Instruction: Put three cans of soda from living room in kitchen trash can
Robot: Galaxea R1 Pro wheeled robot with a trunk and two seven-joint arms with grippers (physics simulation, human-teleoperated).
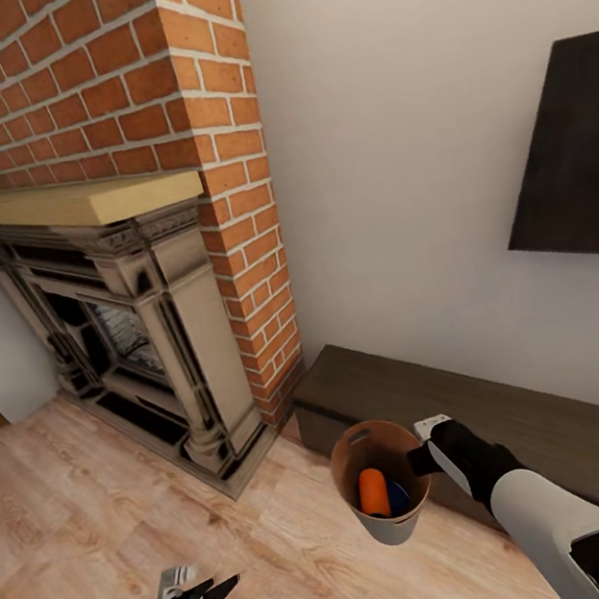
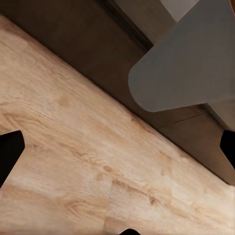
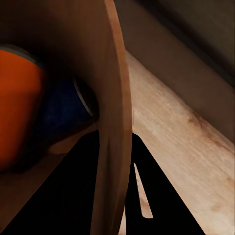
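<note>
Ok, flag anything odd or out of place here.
The pale tapered bucket is off the floor, its rim pinched by the right gripper, in the brick-fireplace room. Inside lie an orange can and a dark blue can. Nothing spilled.

- Plank floor (image 1: 101, 508): warm light-brown wood, running beneath both grippers.
- Brick fireplace (image 1: 142, 345) stands on it, ahead of the left gripper (image 1: 225, 585).
- Long low dark cabinet (image 1: 556, 432) stands on it against the wall, just behind the right gripper (image 1: 426, 459).

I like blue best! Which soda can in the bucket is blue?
The dark blue can, half hidden beside the bright orange can, on the side nearer the right gripper holding the pale tapered bucket.
</note>
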